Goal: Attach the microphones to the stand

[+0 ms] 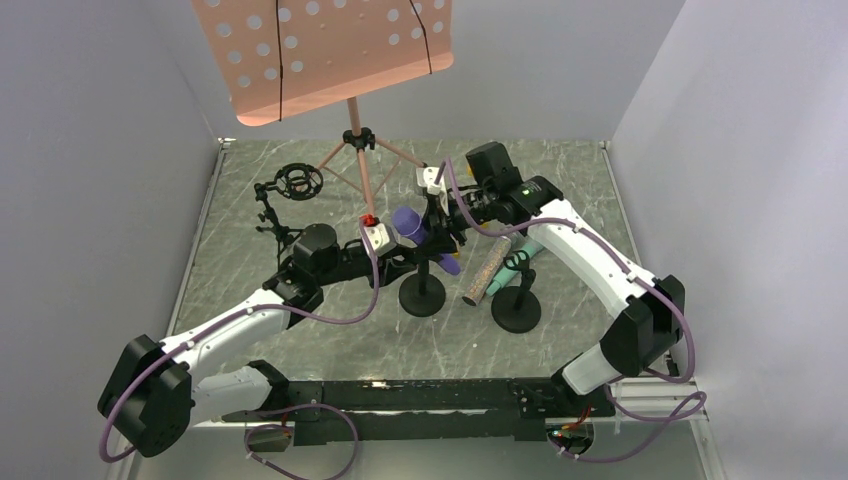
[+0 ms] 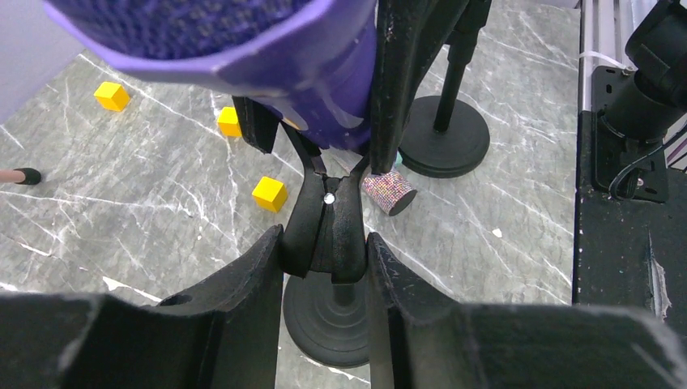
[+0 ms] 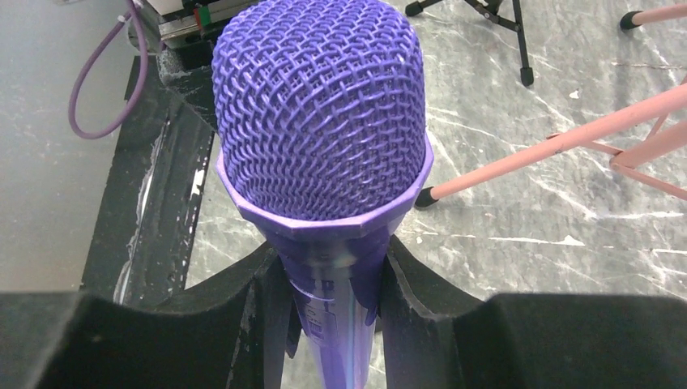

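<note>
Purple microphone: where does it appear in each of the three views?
Top external: purple microphone at the centre.
Left wrist: along the top edge, close up.
Right wrist: centre, filling the picture.
Shared landmark: pink stand leg.

No legible text or labels

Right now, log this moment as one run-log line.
right tool: shut on purple microphone | left tool: straddling stand clip, grip unclear | seating: unconfirmed
</note>
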Motion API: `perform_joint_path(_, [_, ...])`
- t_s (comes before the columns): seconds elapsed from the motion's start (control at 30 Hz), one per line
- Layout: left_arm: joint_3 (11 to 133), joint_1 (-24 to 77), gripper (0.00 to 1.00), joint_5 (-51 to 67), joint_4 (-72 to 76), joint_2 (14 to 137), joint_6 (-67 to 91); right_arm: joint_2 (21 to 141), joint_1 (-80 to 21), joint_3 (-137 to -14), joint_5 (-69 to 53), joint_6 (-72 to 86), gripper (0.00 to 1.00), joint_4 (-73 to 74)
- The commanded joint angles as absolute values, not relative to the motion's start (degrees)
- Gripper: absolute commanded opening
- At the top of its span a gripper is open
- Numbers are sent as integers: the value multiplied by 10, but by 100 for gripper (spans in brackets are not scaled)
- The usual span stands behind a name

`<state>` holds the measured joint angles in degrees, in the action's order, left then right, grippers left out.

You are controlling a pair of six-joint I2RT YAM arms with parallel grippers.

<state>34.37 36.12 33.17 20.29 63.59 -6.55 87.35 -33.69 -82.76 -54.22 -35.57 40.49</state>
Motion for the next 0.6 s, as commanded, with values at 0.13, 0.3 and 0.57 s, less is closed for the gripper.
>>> perform_joint_path(0.13, [343, 365, 24, 358, 222, 633, -50, 854, -346, -800, -533, -375, 14, 408])
perform_joint_path(0.3, [347, 365, 52, 345, 211, 629, -38, 855, -347, -805, -539, -368, 26, 409])
perform_joint_path(0.57, [333, 366, 75, 324, 225, 606, -29, 853, -347, -802, -551, -360, 41, 407])
